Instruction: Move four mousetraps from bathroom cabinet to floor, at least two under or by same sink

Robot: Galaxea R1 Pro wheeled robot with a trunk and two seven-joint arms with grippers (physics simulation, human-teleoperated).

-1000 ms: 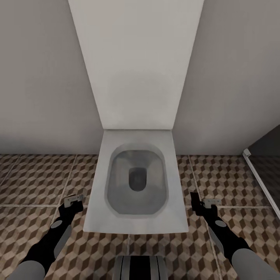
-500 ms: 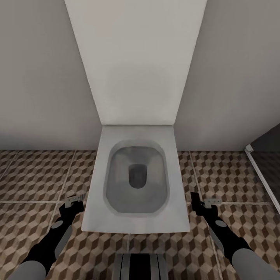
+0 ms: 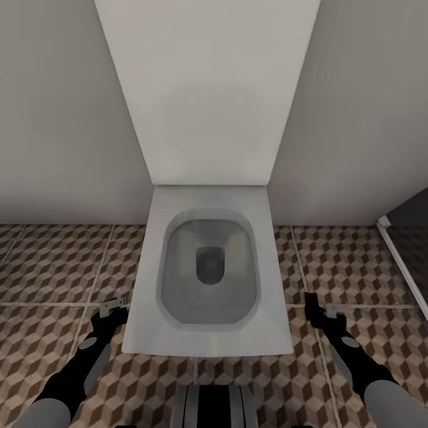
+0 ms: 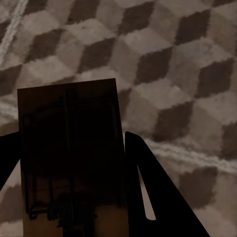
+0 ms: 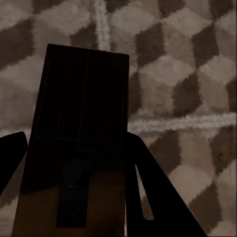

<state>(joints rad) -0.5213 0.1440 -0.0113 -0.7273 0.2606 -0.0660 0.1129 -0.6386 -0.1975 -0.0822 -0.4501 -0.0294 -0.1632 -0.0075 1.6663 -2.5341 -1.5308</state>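
My left gripper (image 3: 113, 310) hangs low over the bathroom floor (image 3: 53, 267) beside the toilet's left front corner, shut on a mousetrap (image 3: 115, 305). In the left wrist view the tan mousetrap (image 4: 69, 163) sits dark between the two fingers of the left gripper (image 4: 73, 136). My right gripper (image 3: 324, 312) hangs by the toilet's right front corner, shut on another mousetrap (image 3: 334, 309). The right wrist view has that mousetrap (image 5: 81, 113) held flat in the right gripper (image 5: 76, 136) above the tiles. The cabinet and the sink are out of view.
A white square toilet (image 3: 208, 339) with its lid up against the wall stands straight ahead between my arms. A white-framed glass panel (image 3: 404, 261) runs along the right. My base (image 3: 214, 407) is at the toilet's front edge. Patterned tiles lie open on both sides.
The camera has crept closer to the toilet, which fills more of the picture. My right gripper has shifted a little to the right with its mousetrap. The left arm keeps its pose.
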